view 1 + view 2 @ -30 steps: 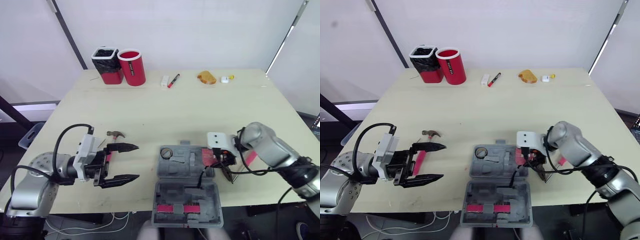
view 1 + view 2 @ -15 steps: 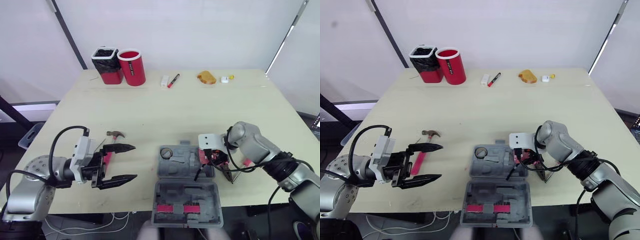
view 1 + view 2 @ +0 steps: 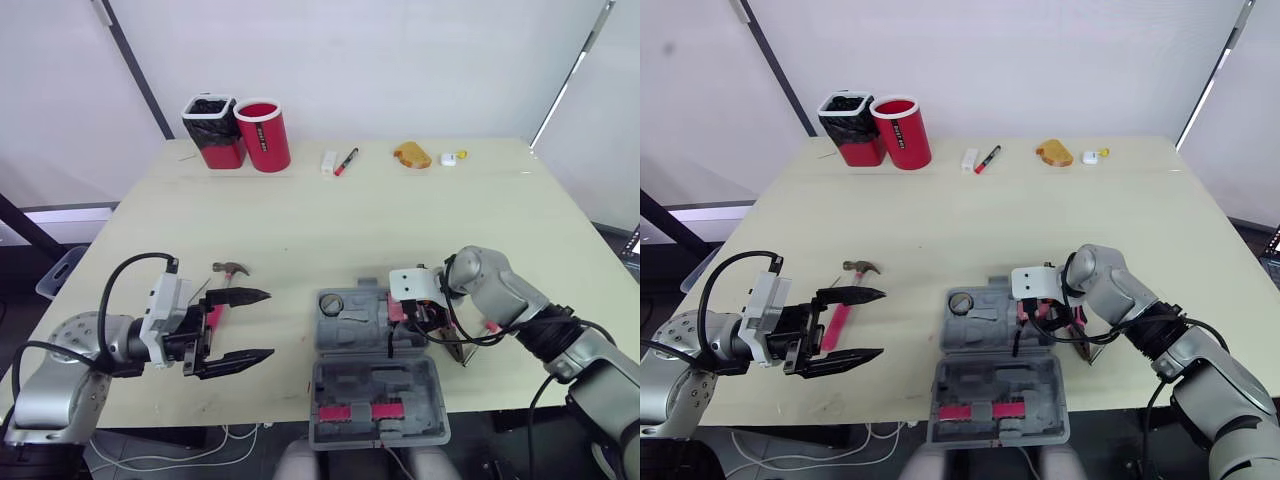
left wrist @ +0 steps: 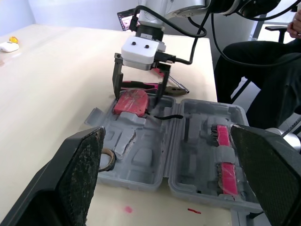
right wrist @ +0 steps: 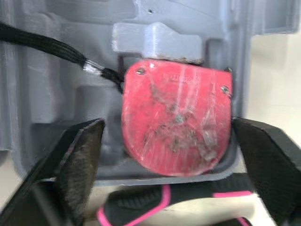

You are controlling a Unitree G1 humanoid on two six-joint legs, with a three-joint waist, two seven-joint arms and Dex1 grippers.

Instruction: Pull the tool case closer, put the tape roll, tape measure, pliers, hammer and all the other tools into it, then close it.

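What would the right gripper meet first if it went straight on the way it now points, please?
Most likely the red tape measure lying in the tool case, which is straight ahead between the open fingers of the right gripper.

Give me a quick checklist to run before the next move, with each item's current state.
1. Case open: ok.
2. Tape roll in case: ok.
3. Tape measure lying in case: ok.
4. Right gripper open, fingers apart from tape measure: ok.
5. Pliers packed: not ok, on table beside case.
6. Hammer packed: not ok, on table by open left gripper.
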